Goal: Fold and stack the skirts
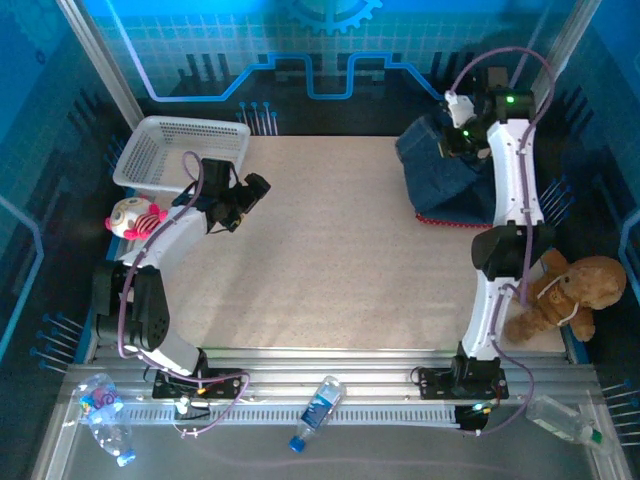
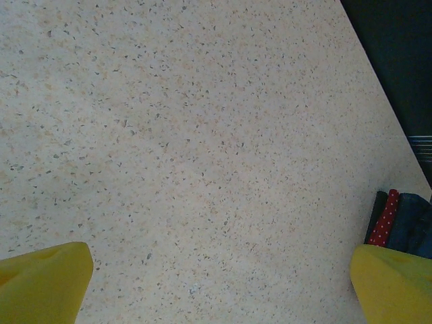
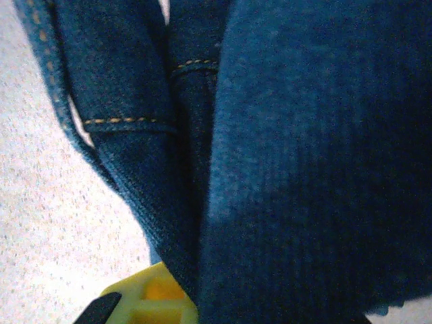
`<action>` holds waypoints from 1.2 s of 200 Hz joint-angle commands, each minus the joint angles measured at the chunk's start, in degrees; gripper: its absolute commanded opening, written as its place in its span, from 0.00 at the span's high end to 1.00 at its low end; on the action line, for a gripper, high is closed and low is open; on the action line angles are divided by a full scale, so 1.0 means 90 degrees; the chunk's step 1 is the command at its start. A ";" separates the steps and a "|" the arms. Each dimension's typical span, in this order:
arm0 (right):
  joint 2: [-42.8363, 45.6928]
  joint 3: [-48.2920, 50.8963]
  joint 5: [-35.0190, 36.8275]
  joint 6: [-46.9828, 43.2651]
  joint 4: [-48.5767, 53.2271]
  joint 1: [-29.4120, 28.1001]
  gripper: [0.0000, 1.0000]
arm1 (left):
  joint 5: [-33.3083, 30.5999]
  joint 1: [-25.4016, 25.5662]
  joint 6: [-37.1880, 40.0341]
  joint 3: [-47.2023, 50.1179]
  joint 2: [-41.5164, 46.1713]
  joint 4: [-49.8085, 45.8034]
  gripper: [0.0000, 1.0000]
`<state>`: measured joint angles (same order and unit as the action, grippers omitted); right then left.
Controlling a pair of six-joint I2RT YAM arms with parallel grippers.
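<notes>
Denim skirt [image 3: 283, 175] inside right gripper [image 1: 456, 136]

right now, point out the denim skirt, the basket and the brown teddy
denim skirt [image 1: 445, 185], top view, middle of the cloth
basket [image 1: 200, 123], top view, far rim
brown teddy [image 1: 595, 275], top view, head

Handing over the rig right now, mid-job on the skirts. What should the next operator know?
Left gripper: open, holding nothing, above the table.
Right gripper: shut on a denim skirt, raised at the far right.
Skirts: the stack lies below the right gripper and shows black, red dotted and denim layers.
Done: skirts gathered in one pile.
Left: fold the held denim skirt, probably lay it on the stack, then release.
</notes>
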<state>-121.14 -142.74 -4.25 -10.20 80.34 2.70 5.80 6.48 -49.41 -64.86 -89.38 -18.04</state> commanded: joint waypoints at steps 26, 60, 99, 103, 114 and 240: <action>0.0173 0.1912 -0.0626 -0.0043 -0.1443 0.1151 1.00 | -0.0192 -0.0049 0.0011 -0.0011 0.0127 -0.0341 0.01; -0.0618 0.2237 -0.0571 0.0286 -0.1843 0.1567 1.00 | -0.0381 -0.0050 0.0021 0.0089 0.0219 -0.0548 0.01; -0.0553 0.2476 -0.0302 0.0843 -0.2289 0.1629 0.91 | -0.0581 -0.0048 0.0010 0.0229 0.0366 -0.0603 0.01; -0.0505 0.2472 -0.0264 0.0888 -0.2305 0.1624 0.88 | -0.0596 -0.0055 0.0020 0.0229 0.0356 -0.0617 0.01; -0.0373 0.2429 0.0194 0.1124 -0.2268 0.1626 0.77 | -0.0642 -0.0056 0.0057 0.0229 0.0373 -0.0662 0.01; -0.0376 0.2965 -0.0867 0.2510 -0.2738 0.1543 0.00 | -0.1655 -0.0399 0.0455 0.0779 0.1240 -0.0954 0.01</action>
<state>-118.89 -115.11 -6.55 10.11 58.13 17.12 -5.58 4.49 -47.59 -59.24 -80.58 -25.23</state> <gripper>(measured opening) 0.997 0.990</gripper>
